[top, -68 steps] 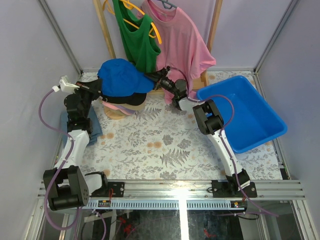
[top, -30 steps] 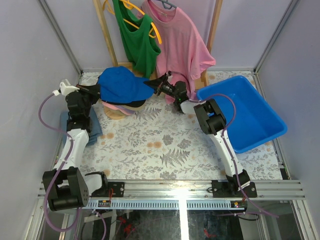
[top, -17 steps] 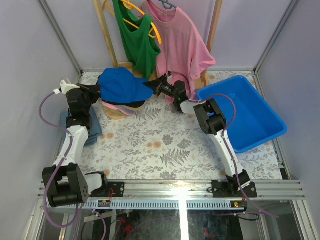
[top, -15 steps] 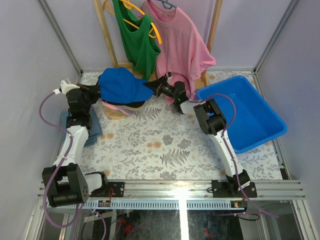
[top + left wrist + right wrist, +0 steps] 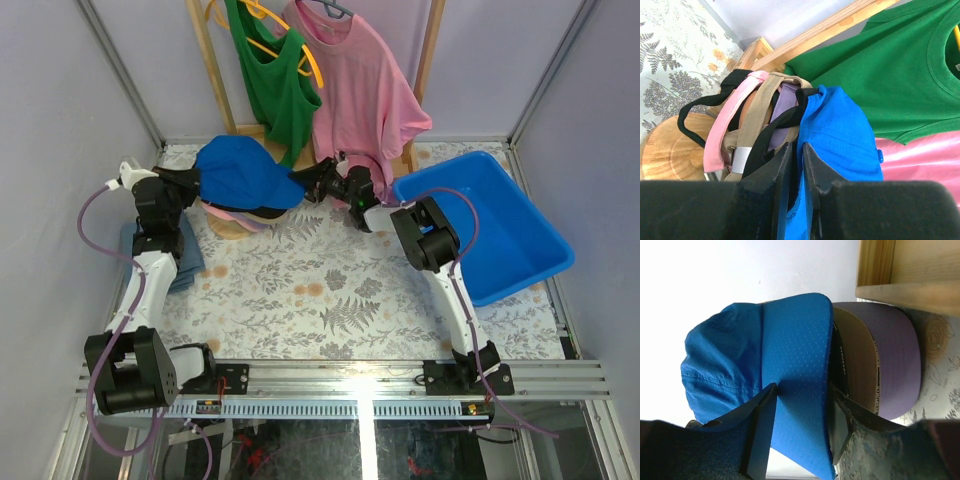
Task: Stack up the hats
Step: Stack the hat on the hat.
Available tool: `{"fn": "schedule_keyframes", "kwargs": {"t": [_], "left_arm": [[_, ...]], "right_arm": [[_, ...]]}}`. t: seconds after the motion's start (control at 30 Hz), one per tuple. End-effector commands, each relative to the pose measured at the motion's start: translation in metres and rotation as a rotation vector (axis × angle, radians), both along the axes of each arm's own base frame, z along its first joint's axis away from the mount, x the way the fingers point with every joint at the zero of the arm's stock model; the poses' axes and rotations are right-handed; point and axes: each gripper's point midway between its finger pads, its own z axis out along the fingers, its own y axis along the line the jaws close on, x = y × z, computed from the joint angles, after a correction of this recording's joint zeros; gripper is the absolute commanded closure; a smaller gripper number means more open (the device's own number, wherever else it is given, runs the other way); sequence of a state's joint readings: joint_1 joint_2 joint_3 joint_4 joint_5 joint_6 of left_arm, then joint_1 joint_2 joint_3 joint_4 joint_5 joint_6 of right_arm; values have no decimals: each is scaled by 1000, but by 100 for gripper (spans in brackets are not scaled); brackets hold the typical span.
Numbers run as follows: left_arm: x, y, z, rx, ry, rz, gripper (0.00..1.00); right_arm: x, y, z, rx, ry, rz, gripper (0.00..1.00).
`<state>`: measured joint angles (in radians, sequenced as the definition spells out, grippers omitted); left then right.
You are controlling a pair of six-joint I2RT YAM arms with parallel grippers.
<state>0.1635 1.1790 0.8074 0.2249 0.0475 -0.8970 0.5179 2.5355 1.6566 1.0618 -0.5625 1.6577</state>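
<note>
The blue cap (image 5: 240, 175) tops the other caps (image 5: 757, 115) on the stand (image 5: 665, 150), far left on the table (image 5: 330, 290). The left gripper (image 5: 796, 150) pinches its rear edge. The right gripper (image 5: 800, 390), fingers spread, straddles its brim without gripping.

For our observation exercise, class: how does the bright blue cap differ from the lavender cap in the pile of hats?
The bright blue cap sits topmost; the lavender cap lies lower, under the tan cap. The blue one's fabric is dotted mesh; the lavender brim looks smooth. Both have curved brims facing the same way.
</note>
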Motion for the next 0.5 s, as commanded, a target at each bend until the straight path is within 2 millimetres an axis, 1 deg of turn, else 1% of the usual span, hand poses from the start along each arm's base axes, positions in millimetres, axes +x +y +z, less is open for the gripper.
{"fn": "schedule_keyframes", "kwargs": {"t": [0.0, 0.27, 0.47], "left_arm": [[-3, 6, 5, -10, 0, 34, 84], [-6, 6, 7, -34, -11, 44, 71], [-7, 5, 5, -40, -4, 47, 69]], "right_arm": [[-14, 0, 15, -44, -58, 24, 50], [-18, -11, 13, -95, -76, 5, 47], [-17, -16, 17, -103, -92, -6, 45]]}}
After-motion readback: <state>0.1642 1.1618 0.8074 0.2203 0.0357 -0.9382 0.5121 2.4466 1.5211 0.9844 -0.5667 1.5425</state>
